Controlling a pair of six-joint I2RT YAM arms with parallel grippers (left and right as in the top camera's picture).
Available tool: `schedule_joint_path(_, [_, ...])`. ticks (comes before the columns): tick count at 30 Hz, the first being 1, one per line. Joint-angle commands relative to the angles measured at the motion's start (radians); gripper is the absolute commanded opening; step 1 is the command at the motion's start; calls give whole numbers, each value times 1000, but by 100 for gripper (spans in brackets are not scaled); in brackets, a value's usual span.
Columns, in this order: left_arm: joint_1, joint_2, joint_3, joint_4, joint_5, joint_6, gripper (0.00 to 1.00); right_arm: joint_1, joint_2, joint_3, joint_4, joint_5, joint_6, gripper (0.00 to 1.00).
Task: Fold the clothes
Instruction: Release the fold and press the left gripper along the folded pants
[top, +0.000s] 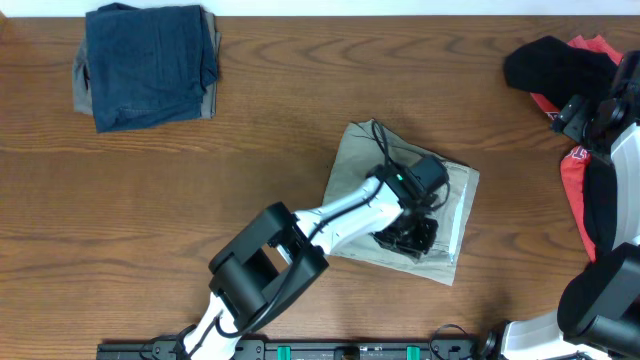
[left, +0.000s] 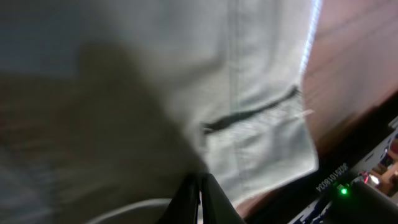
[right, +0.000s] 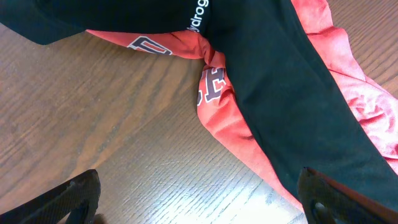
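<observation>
While the navy shorts (top: 150, 65) lie folded at ten o'clock, the khaki shorts (top: 358, 155) sit compactly folded near centre under the nearly closed left gripper (top: 408, 238), and the sportswear (top: 560, 70) at two o'clock apparently awaits folding beneath the wide-spread right gripper (right: 199, 202).

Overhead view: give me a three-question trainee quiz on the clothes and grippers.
1. True or false: the left gripper is above the khaki shorts.
2. Where do the blue shorts lie? A) far left of the table B) at the near edge C) on the khaki shorts
3. Fill in: the right gripper is open near black and ___ sportswear.
Key: 1 true; 2 A; 3 red.
</observation>
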Motion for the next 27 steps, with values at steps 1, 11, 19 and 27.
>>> schedule_joint_path(1, [-24,-13,-5,22,22,-26,6,-1,-2,5,-1,14,-12,99])
schedule_joint_path(11, [-50,-12,-7,56,18,-39,6,-1,-2,5,-1,14,-12,99])
schedule_joint_path(19, [-82,-12,-33,122,19,-46,6,-1,-2,5,-1,14,-12,99])
schedule_joint_path(27, [-88,-12,-64,129,11,-54,6,-1,-2,5,-1,14,-12,99])
